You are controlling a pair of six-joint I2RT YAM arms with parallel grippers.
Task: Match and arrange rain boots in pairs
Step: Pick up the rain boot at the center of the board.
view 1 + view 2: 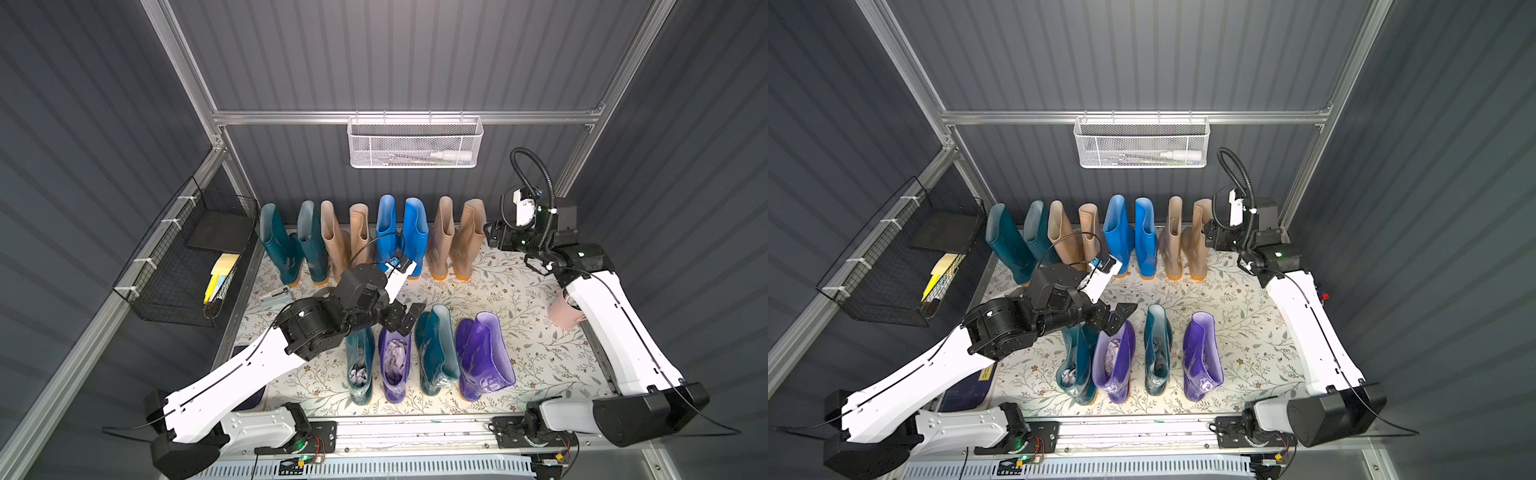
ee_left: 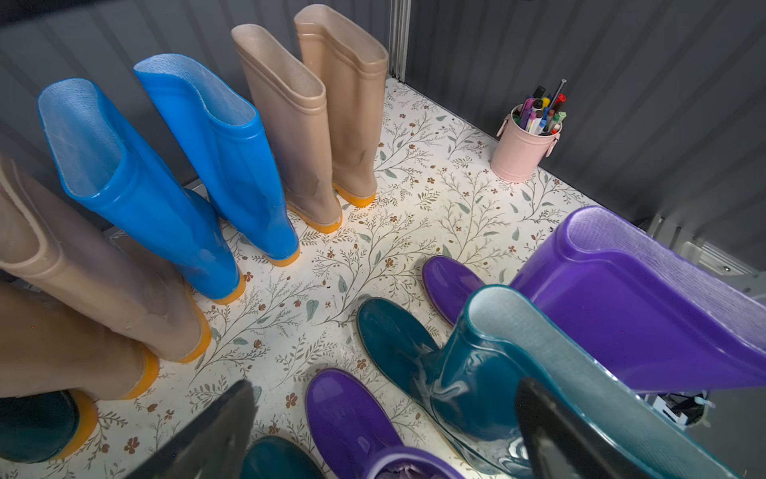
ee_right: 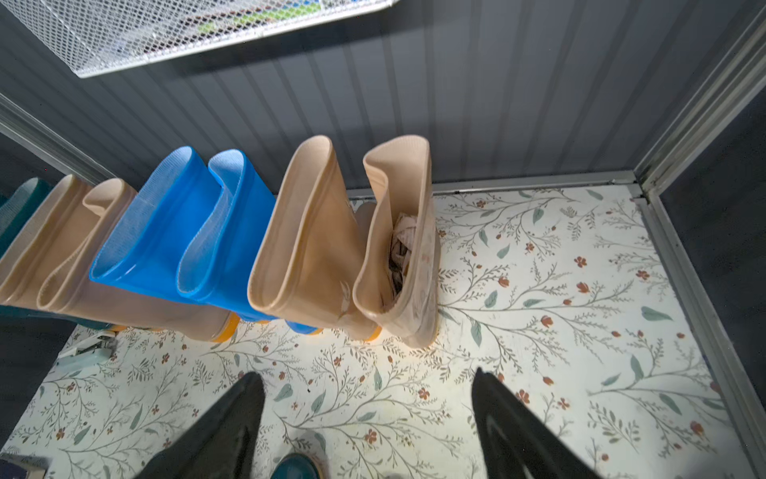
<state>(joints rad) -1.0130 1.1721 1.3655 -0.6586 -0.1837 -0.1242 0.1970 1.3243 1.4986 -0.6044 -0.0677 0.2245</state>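
Observation:
Against the back wall stand rain boots in pairs: dark teal [image 1: 278,245], beige [image 1: 334,241], bright blue [image 1: 386,228] and beige [image 1: 469,237]. The front row alternates teal [image 1: 359,365], purple [image 1: 395,365], teal [image 1: 436,353], purple [image 1: 484,357]. My left gripper [image 1: 405,318] hangs open over the tops of the front purple boot [image 2: 348,410] and the teal one [image 2: 476,373] beside it, holding nothing. At the back right my right gripper [image 3: 367,373] stands open just short of the rightmost beige boot [image 3: 398,249], with only floor between its fingers.
A pink bucket of pens [image 1: 563,309] stands by the right wall under my right arm. A stapler [image 1: 276,297] lies at the left of the floral mat [image 1: 519,353]. A white mesh basket [image 1: 415,141] hangs on the back wall, a black wire basket [image 1: 187,257] on the left.

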